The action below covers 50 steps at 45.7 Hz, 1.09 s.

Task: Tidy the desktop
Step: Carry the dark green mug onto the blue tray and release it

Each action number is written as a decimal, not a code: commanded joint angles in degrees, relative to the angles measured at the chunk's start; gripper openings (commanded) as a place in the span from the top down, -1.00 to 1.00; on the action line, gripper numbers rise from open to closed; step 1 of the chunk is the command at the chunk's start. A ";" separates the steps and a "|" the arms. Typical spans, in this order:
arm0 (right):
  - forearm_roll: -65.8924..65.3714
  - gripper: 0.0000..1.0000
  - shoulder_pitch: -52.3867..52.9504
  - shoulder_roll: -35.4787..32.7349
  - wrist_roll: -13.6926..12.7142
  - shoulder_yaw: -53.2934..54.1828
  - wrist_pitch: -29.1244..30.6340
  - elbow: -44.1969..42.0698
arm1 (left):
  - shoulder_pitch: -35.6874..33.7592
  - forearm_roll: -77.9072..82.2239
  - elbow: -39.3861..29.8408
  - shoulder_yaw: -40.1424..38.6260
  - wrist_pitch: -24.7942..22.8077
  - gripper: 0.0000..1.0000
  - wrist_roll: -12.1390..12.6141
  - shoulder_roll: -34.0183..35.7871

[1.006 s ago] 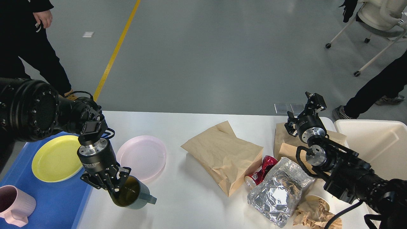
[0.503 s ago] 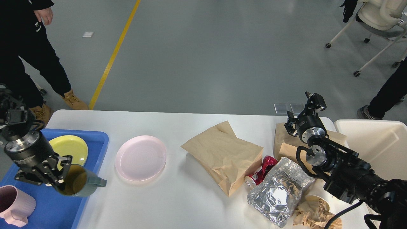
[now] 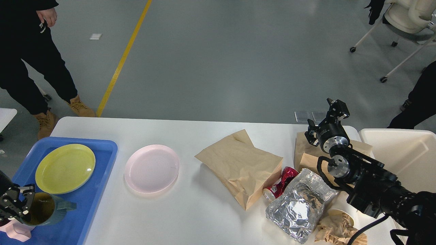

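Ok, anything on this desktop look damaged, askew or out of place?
Yes. A crushed red can lies on its side on the desktop, wedged between a rumpled paper bag and crumpled foil. The pink plate sits outside the blue tray.

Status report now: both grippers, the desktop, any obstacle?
Left gripper shut on green cup, over blue tray. Right gripper idle, open and empty. Desktop not tidy: pink plate, paper bag, foil, red can.
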 commanded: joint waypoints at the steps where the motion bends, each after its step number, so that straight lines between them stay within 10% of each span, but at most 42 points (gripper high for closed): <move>1: 0.04 -1.00 0.00 0.00 0.00 0.00 0.00 0.01 | 2.86 0.00 1.36 -2.33 0.00 1.00 -0.01 -0.49; 22: -0.04 -1.00 0.00 0.00 0.00 0.00 0.00 0.01 | 4.97 -0.09 1.45 -4.36 0.00 0.85 -0.01 -1.72; 50: 0.04 -1.00 0.00 0.00 0.00 0.00 0.00 0.01 | 4.01 -0.09 1.45 -3.48 0.00 -0.49 -0.10 -1.20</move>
